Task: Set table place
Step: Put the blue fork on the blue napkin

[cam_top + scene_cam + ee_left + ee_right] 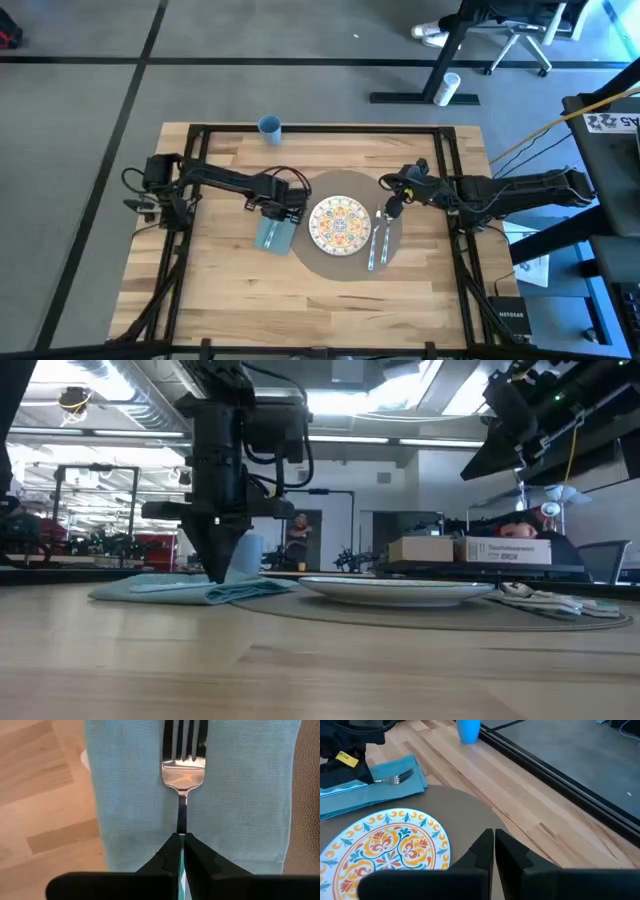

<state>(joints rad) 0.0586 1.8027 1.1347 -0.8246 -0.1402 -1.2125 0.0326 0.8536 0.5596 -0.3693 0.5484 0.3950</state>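
On the light-wood table [230, 290] lies the round grey-brown placemat [352, 268] with a patterned plate [340, 222] on it. A teal napkin [268, 238] lies flat left of the plate, and a silver fork [183, 767] lies along it. My left gripper [284, 214] stands over the napkin, pointing down, shut on the fork. My right gripper [493, 834] is shut on nothing, above the placemat's far right part. More cutlery [378, 242] lies on the placemat right of the plate. My left gripper pinches the fork's thin handle [181, 820] between its two fingertips, a little behind the tines. The fingers [222, 560] come from above, pointing down. The fork lies flat along the napkin [130, 795], tines away from the fingers.
A blue cup [269, 126] stands at the table's far edge, left of centre. Bare wood lies near the front edge and at the far right. Black frame bars [200, 135] run along the table's edges. Beyond the table are boxes [470, 550] and a person far off.
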